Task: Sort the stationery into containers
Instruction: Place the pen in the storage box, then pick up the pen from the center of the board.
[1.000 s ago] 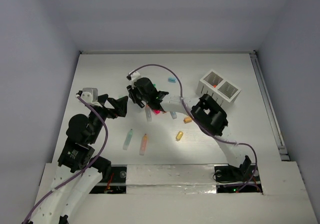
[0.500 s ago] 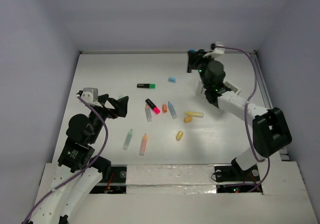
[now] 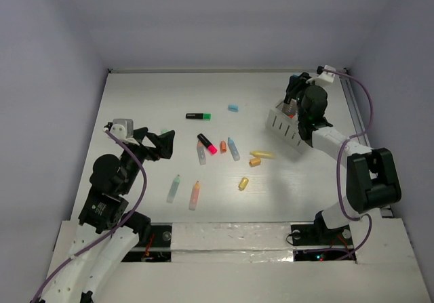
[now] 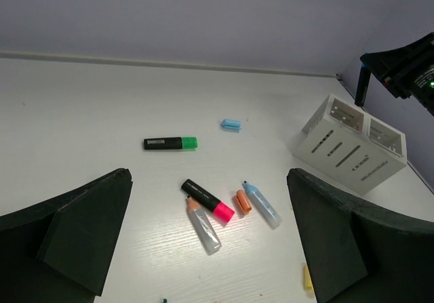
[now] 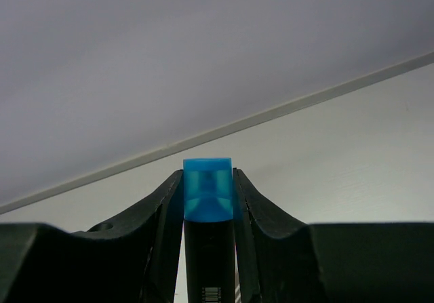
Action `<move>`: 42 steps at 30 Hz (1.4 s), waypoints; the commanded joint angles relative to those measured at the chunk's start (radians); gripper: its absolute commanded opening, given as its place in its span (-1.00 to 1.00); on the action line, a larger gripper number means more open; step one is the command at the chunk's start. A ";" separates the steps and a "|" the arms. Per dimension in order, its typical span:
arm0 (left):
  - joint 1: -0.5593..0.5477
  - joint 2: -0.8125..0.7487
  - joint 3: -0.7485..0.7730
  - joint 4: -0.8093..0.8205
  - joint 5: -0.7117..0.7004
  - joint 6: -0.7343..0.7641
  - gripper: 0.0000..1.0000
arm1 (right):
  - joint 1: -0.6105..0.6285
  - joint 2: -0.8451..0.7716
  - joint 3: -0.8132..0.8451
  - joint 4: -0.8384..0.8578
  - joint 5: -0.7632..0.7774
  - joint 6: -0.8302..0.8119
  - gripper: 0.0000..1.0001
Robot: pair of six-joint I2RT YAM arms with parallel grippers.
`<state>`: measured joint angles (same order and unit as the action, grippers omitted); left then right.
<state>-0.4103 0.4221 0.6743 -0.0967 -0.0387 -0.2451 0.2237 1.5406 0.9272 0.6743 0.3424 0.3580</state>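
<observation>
Right gripper, clamped on a blue-capped marker, has swung from the loose pens on the table to above the white box; release likely follows. Left gripper gapes wide, empty.

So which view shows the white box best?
Left wrist: the white box shows in full, both compartments and side slots visible. Top external shows its slotted wall and part of an open compartment under the right arm. Right wrist misses it.

blue-capped marker: lower end cut off
yellow marker: mostly hidden (behind a finger)
white box: inside partly visible
</observation>
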 commanded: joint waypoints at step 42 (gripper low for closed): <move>0.005 -0.006 0.030 0.051 0.025 -0.003 0.98 | 0.479 0.452 0.671 -0.887 -0.442 -0.330 -0.40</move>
<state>-0.4103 0.4225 0.6743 -0.0956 -0.0273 -0.2447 0.6815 1.9514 1.5158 -0.0406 -0.0704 0.0845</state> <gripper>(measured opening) 0.992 0.305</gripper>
